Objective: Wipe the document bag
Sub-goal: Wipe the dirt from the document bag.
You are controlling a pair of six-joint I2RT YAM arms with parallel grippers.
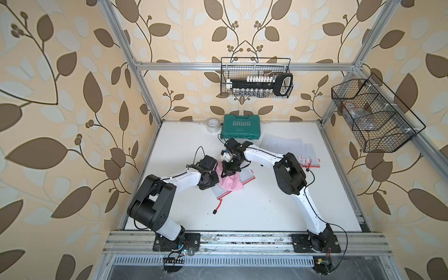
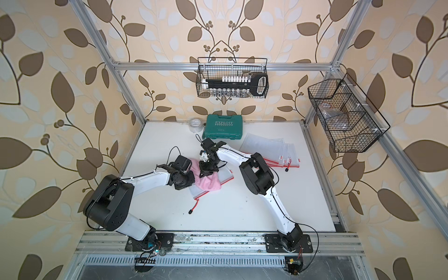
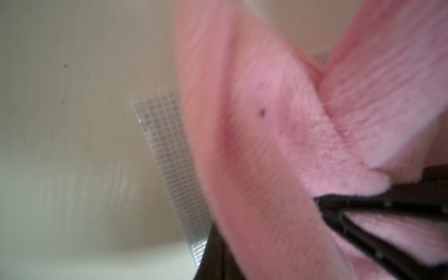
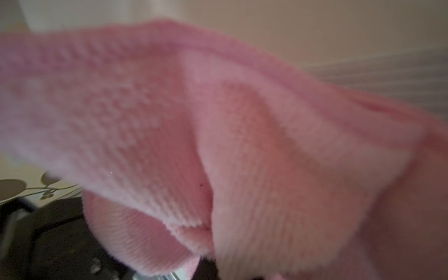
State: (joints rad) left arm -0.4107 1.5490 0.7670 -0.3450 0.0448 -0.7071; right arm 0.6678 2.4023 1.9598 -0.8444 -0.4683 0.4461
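The document bag, a translucent mesh pouch with a red zipper edge, lies flat mid-table in both top views. A pink cloth is bunched on top of it and covers most of it. My left gripper is at the cloth's left end and shut, holding down the bag's left edge. My right gripper points down into the cloth's upper edge and is shut on it. In the left wrist view the cloth hangs over the bag's mesh. The cloth fills the right wrist view.
A green tool case and a tape roll stand at the back. A stack of further document bags lies at the right. The bag's red pull cord trails toward the front. Wire baskets hang on the frame.
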